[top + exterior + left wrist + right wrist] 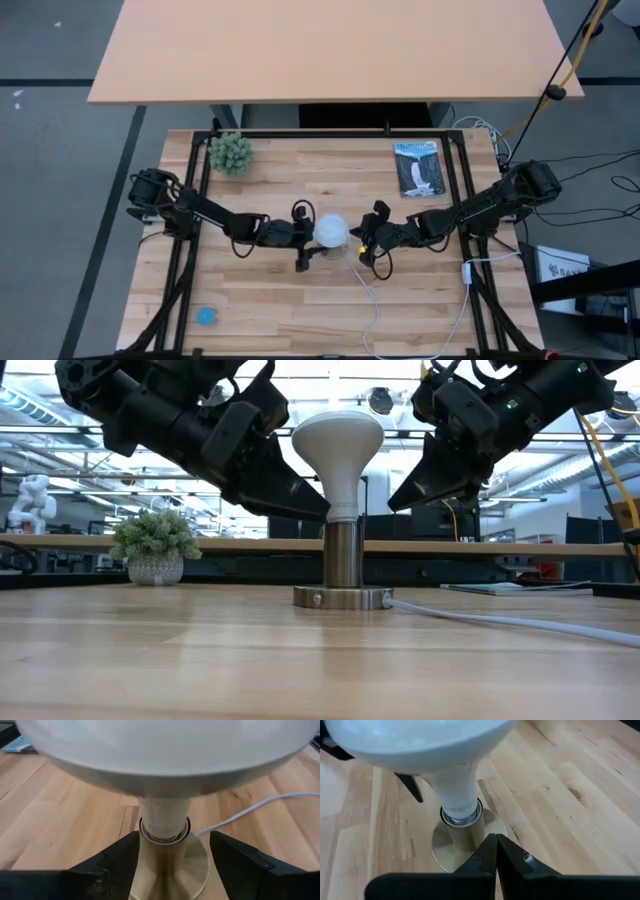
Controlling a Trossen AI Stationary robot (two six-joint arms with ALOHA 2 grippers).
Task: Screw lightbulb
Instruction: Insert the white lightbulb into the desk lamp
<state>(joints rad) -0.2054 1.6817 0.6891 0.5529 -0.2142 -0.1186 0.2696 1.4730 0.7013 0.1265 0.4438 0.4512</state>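
Left pincer, fingers apart, flanks the lightbulb seated in its socket; right pincer sits closed nearby; the light, fragile, smooth bulb is probably best gripped gently at its neck.

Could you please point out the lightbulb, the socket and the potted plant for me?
Lightbulb [337, 442]: low view, on its white dome.
Socket [342, 555]: low view, on its metal post.
Plant [231, 152]: high view, on its green leaves.

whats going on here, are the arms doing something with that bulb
The white lightbulb stands upright in a metal socket at the middle of the wooden table, its base already seated. The left claw is open, its fingers either side of the socket without gripping. The right claw is shut and holds nothing, just beside the socket.
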